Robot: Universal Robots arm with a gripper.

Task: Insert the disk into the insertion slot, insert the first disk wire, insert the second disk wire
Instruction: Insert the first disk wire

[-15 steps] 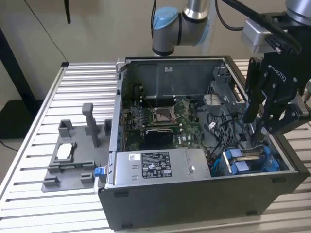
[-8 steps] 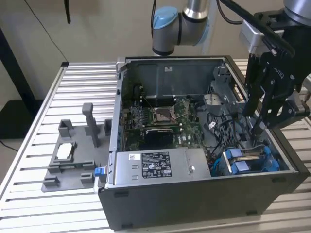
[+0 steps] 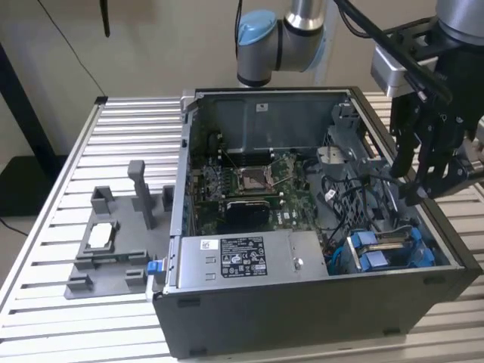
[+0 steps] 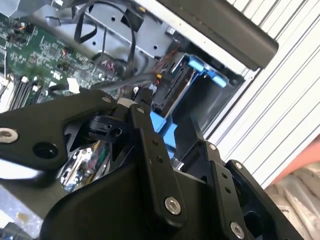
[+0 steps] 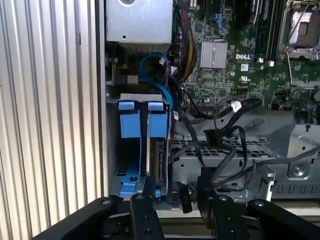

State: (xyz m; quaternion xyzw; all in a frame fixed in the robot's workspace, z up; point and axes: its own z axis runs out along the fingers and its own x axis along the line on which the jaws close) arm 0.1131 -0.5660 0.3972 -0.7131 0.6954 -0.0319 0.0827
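Exterior view: disk (image 3: pixel 387 249) sits deep in its bay. The blue carrier tops and a sliver of metal show; the body is hidden by the case walls. Arm (image 3: pixel 291 38) is cut off at the top edge.

First wrist view: claw (image 5: pixel 176 195) is cropped by the picture's edge, and its links cover the disk's near end inside the insertion slot (image 5: pixel 142 96). Wire plugs (image 5: pixel 214 136) are tangled; whether they are seated cannot be told.

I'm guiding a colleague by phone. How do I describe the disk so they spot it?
Find the open dark grey computer case on the slatted table. At its corner on the exterior view's right, beside the labelled power-supply box, the disk stands in the insertion slot. Its bright blue carrier marks it among grey metal.
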